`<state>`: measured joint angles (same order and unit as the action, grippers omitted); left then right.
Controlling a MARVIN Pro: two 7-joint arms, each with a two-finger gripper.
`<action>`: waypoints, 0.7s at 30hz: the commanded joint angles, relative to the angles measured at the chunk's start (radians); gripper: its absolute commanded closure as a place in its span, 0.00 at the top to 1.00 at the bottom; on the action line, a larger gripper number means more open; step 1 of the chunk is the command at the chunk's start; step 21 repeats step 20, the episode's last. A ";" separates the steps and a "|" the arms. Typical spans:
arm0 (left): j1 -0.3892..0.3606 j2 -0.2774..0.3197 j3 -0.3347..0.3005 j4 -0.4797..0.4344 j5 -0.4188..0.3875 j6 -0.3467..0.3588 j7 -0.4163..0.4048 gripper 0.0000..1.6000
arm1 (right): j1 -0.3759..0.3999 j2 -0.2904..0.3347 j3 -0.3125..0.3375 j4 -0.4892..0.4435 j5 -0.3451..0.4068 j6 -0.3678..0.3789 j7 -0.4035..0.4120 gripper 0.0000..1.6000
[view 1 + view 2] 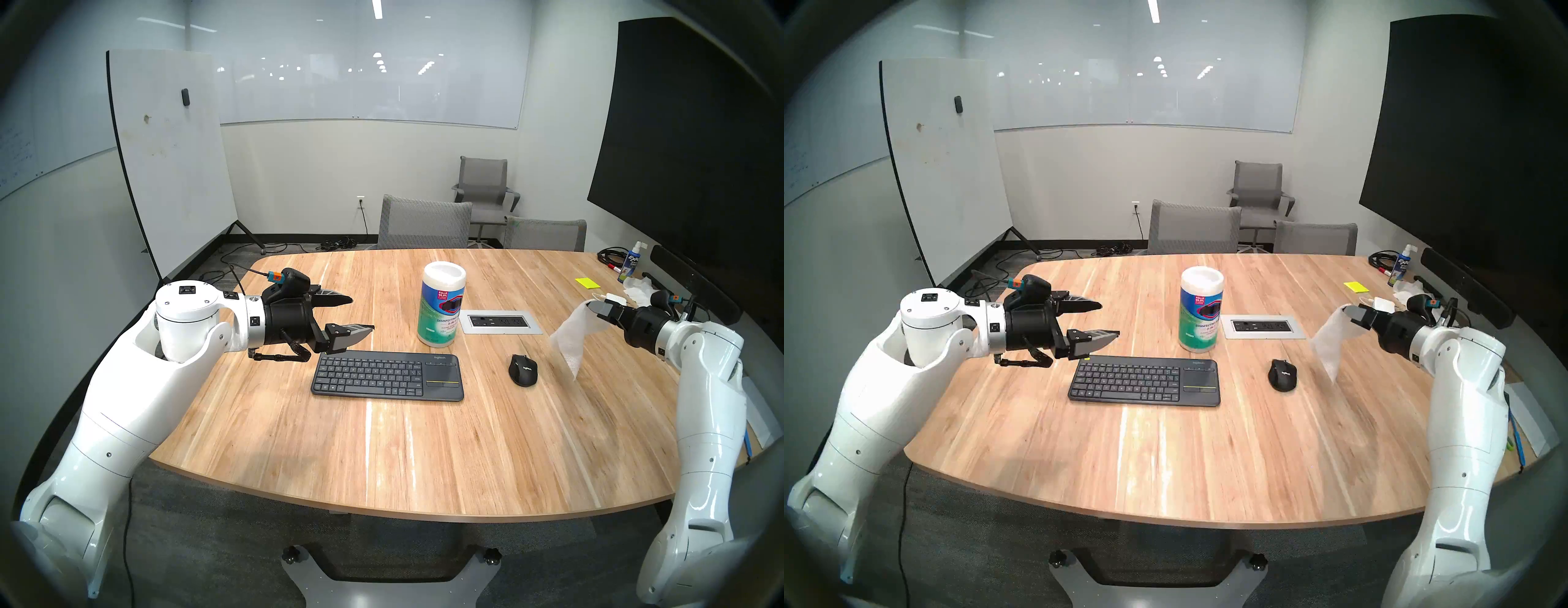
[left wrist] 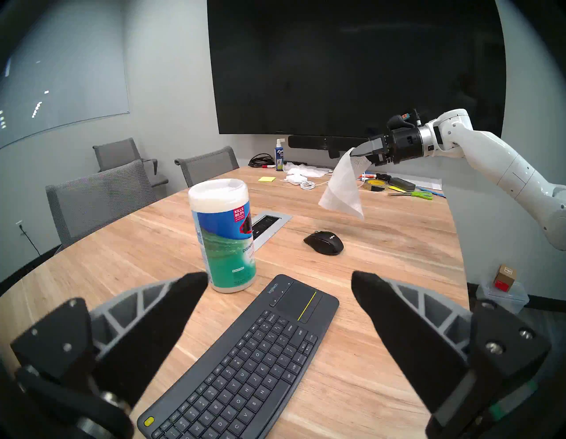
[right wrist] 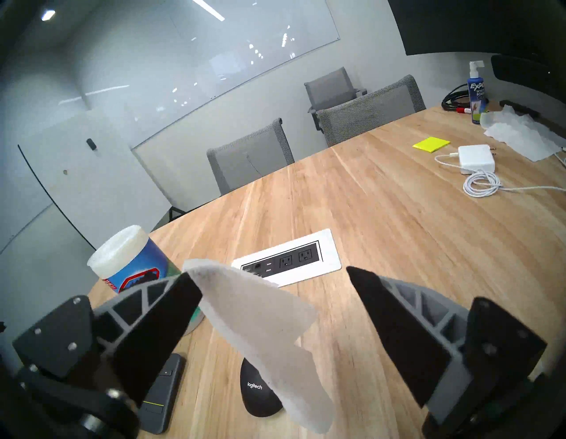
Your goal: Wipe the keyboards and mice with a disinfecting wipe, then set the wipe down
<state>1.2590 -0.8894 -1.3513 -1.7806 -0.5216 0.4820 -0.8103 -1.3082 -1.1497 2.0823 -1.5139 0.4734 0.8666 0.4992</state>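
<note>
— Keyboard first, since it sat furthest left: how did it lie?

— Flat on the wooden tabletop, its long axis running left to right, with the touchpad and the yellow line at the right end. It was dark grey matte plastic, thin, with low keys. The left pincer hung above its far-left corner, spread wide and holding nothing.

— And behind it?

— A tall white canister with a teal-blue label stood upright just beyond the keyboard's right half, apart from it.

— Then the mouse?

— The mouse was small, black and rounded, with a smooth shell. It lay near the keyboard's right end with bare wood between them.

— Where was the wipe?

— The wipe hung in the air just right of the mouse, and its lowest corner was not yet on the wood. It was a thin, limp white sheet with a faint dotted texture, folded over itself.

— Pinched?

— No. The right pincer was spread wide too. The sheet only draped over the tip of one of its fingers and seemed to cling there.

— So what did the coming move turn on?

— The mouse lay down and to the left of that pincer, and the keyboard lay further left again. The right arm was the nearer one and it carried the sheet. I judged that so loose a hold could let the wipe slide off before it reached either thing.
</note>
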 commanded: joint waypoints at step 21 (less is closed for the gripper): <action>-0.009 0.000 -0.008 -0.017 -0.002 -0.001 0.002 1.00 | 0.021 -0.030 0.016 0.005 0.003 -0.026 0.004 1.00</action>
